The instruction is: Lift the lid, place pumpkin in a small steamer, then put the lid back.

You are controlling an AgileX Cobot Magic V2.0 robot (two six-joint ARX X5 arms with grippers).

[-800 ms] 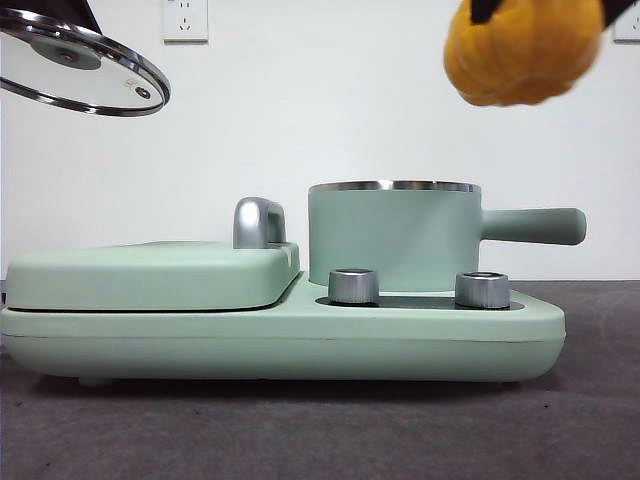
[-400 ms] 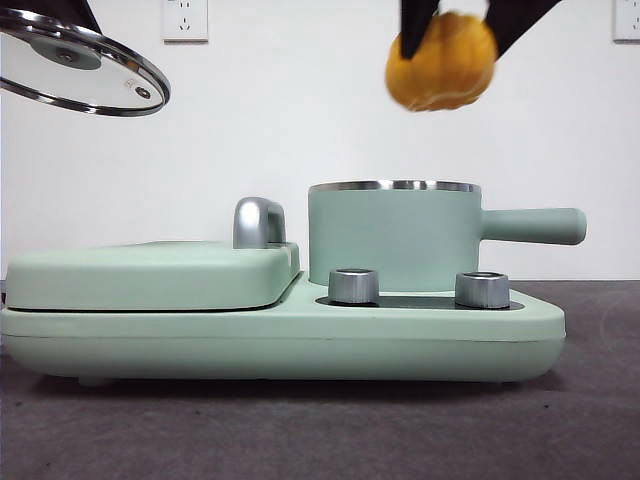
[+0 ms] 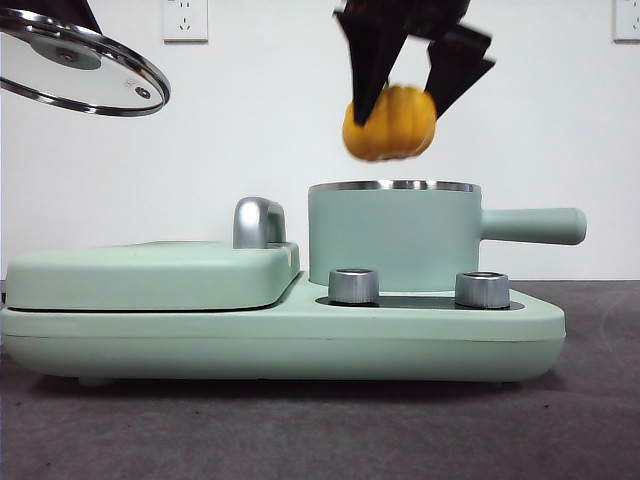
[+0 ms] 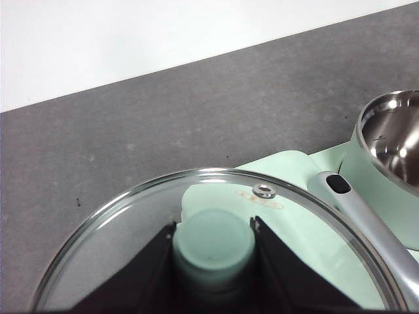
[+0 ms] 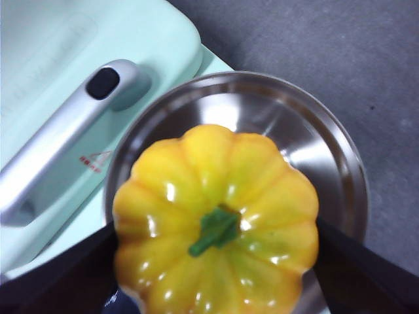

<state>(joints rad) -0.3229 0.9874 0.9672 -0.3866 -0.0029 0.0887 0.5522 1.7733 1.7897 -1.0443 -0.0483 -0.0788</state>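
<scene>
Since the earlier frames the pumpkin (image 3: 390, 122), pinched in the right gripper's (image 3: 403, 95) jaws, has been carried left and down, directly above the open small steamer (image 3: 393, 238). Lowering, release and re-lidding remain; the lid (image 3: 82, 65) is held high left, its knob clamped by the left gripper (image 4: 213, 252).

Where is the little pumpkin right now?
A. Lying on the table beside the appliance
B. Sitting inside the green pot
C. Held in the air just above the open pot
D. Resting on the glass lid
C: the right gripper holds the pumpkin clear above the pot rim, and the right wrist view shows the empty steel bowl beneath it.
</scene>
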